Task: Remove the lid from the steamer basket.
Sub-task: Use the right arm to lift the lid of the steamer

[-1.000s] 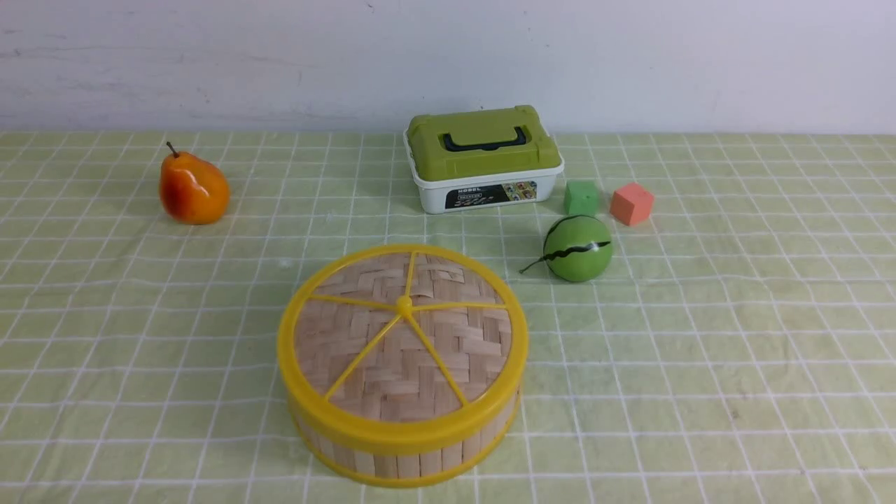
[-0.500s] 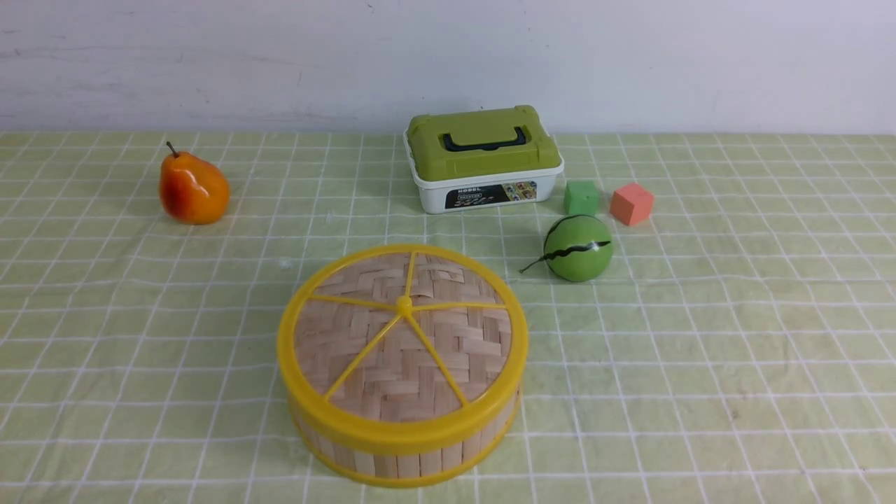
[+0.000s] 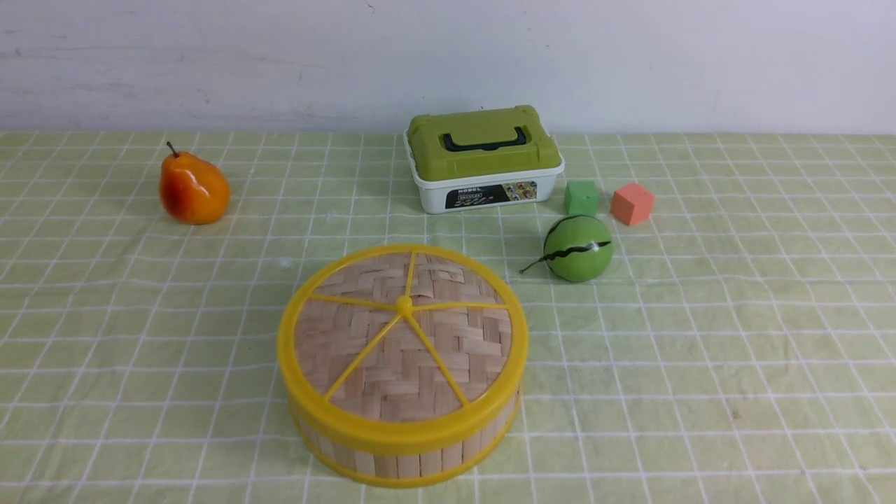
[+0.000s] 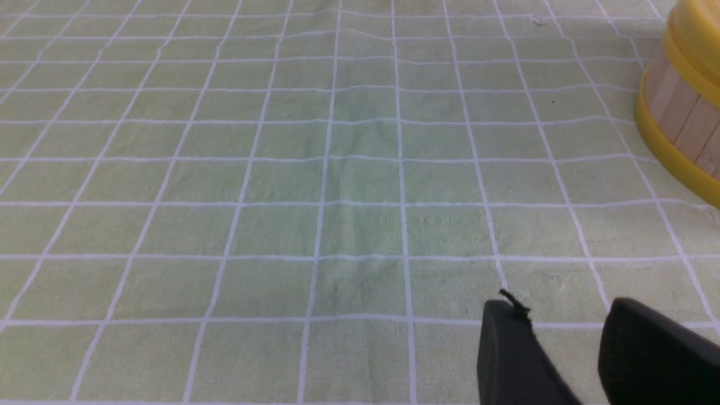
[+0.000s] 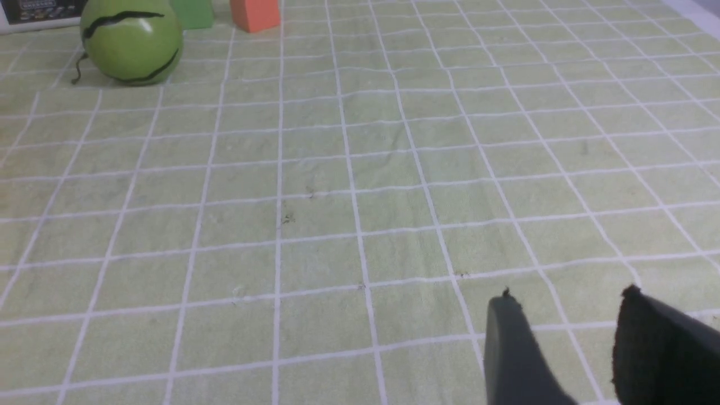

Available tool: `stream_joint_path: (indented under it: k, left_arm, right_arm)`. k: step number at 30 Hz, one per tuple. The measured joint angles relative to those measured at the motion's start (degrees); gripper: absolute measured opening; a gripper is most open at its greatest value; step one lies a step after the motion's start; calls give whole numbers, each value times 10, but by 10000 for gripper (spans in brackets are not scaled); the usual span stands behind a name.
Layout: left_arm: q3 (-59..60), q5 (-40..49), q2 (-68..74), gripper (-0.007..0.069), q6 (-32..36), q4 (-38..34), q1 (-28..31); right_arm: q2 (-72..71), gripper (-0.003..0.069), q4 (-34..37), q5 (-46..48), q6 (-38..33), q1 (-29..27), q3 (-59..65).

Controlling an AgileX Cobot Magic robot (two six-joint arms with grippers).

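The woven bamboo lid (image 3: 402, 336) with yellow rim and spokes sits flat on the steamer basket (image 3: 406, 455) at the front middle of the table. The basket's slatted wall and yellow bottom rim also show in the left wrist view (image 4: 683, 112). My left gripper (image 4: 562, 309) is open and empty above bare cloth, apart from the basket. My right gripper (image 5: 568, 298) is open and empty above bare cloth. Neither gripper shows in the front view.
A white box with green lid (image 3: 483, 157) stands at the back middle. A green ball (image 3: 577, 248), a green cube (image 3: 581, 197) and an orange cube (image 3: 631, 203) lie right of the basket; an orange pear (image 3: 192, 189) lies far left. A green checked cloth (image 3: 735, 350) covers the table.
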Motion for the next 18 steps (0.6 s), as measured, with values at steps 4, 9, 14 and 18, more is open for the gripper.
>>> stream_joint_path:
  k: [4,9,14,18]
  left_arm:
    - [0,0,0,239,0,0,0]
    - [0,0,0,239,0,0,0]
    - [0,0,0,239,0,0,0]
    - [0,0,0,239,0,0,0]
  right_arm:
    - [0,241,22,0,32,0,0]
    - [0,241,133,0,135,0,0]
    - [0,241,352,5,314,0,2]
    - [0,241,376,8,334,0,3]
